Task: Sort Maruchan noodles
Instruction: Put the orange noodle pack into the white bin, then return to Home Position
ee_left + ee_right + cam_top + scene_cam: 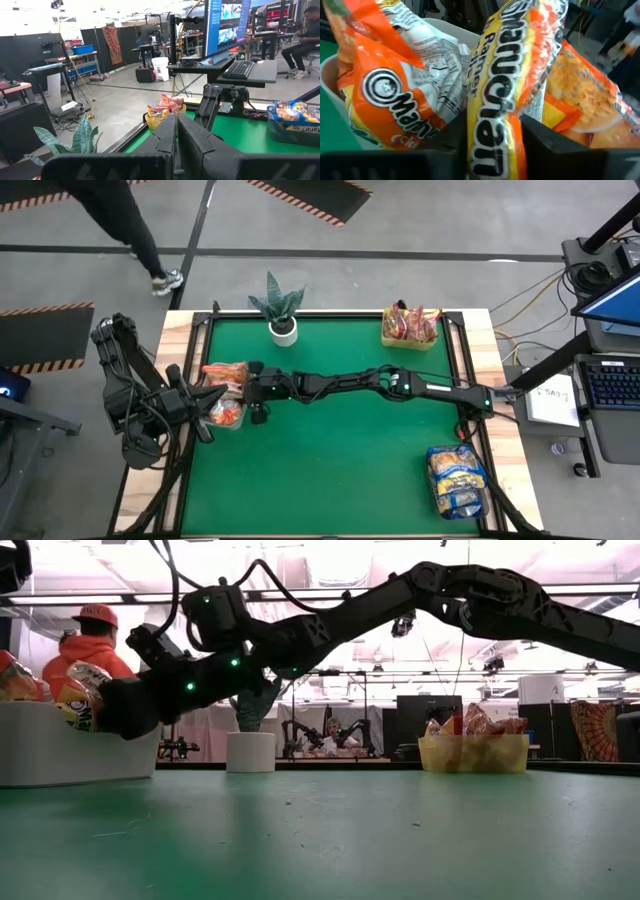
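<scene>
L arm sits folded at the table's left edge, left gripper w/ fingers pressed together, nothing between them, tips pointing toward the white bin just beside it. That bin holds orange Maruchan packets; can't count them exactly from above, at least 2 show. R arm stretches across the green mat from the right side, right gripper at the white bin; its fingers are opening around one orange-yellow packet edge-on, packet standing upright between the 2 fingers, one finger each side, over the bin w/ other orange packets touching it on both sides. Low view: same gripper next to the white bin's rim, packets poking above. 1 potted plant at the far edge, mid-left. 1 yellow tray far right corner w/ red-silver packets, number unclear. 1 clear bin near right corner w/ yellow-blue packets, count unclear. So 3 containers, 1 plant, 2 arms. A person walks on the floor beyond the table's far left.
</scene>
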Tool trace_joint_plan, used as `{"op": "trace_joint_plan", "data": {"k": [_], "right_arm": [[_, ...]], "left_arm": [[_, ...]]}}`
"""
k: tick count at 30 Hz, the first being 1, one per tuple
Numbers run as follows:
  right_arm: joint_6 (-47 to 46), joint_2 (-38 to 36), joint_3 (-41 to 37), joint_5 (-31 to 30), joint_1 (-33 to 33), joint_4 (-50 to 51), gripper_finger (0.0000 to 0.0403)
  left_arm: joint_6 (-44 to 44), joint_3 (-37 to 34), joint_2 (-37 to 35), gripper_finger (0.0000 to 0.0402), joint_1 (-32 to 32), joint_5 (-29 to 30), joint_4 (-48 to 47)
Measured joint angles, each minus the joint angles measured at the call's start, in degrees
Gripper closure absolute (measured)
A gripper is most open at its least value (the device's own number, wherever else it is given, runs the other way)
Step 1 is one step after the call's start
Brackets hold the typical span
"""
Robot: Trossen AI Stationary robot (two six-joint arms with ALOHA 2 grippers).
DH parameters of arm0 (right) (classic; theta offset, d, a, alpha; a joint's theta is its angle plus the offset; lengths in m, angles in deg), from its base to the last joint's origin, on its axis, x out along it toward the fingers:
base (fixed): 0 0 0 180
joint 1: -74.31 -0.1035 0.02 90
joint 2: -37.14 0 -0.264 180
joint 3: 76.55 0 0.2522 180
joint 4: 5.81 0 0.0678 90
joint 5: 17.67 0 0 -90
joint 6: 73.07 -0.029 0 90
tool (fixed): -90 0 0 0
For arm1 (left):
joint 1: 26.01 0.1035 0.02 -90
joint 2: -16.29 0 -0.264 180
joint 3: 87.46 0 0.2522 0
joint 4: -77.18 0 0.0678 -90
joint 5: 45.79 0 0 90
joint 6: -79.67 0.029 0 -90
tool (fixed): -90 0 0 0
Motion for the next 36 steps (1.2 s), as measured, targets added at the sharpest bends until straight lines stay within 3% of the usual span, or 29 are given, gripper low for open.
{"op": "trace_joint_plan", "data": {"k": [5,11,18,22,24,28,36], "right_arm": [[-3.32,-1.84,-0.10,0.07,0.27,3.82,0.0229],[-2.33,-7.49,-0.15,1.11,0.38,12.29,0.0182],[-2.37,-13.74,-0.39,8.92,0.50,25.91,0.0162],[-4.16,-15.96,-3.06,16.30,0.50,28.74,0.0161],[-5.36,-17.15,-6.36,20.55,0.34,28.58,0.0161],[-6.79,-22.07,-17.30,21.68,-0.88,24.28,0.0163],[-6.56,-42.65,-49.30,17.59,-1.30,-2.80,0.0165]], "left_arm": [[-0.18,0.00,0.00,0.0402,0.00,0.00,0.02],[-0.43,0.00,0.00,0.0402,0.07,0.01,0.02],[-0.61,0.00,0.00,0.0402,0.81,0.01,0.42],[-2.27,-0.47,0.24,0.0402,1.00,-0.11,0.49],[-3.45,-1.45,1.03,0.0402,1.05,-0.79,0.47],[-6.93,-4.78,2.72,0.0402,1.13,-0.98,0.36],[-13.61,-12.31,4.80,0.0402,1.47,-5.02,1.21]]}}
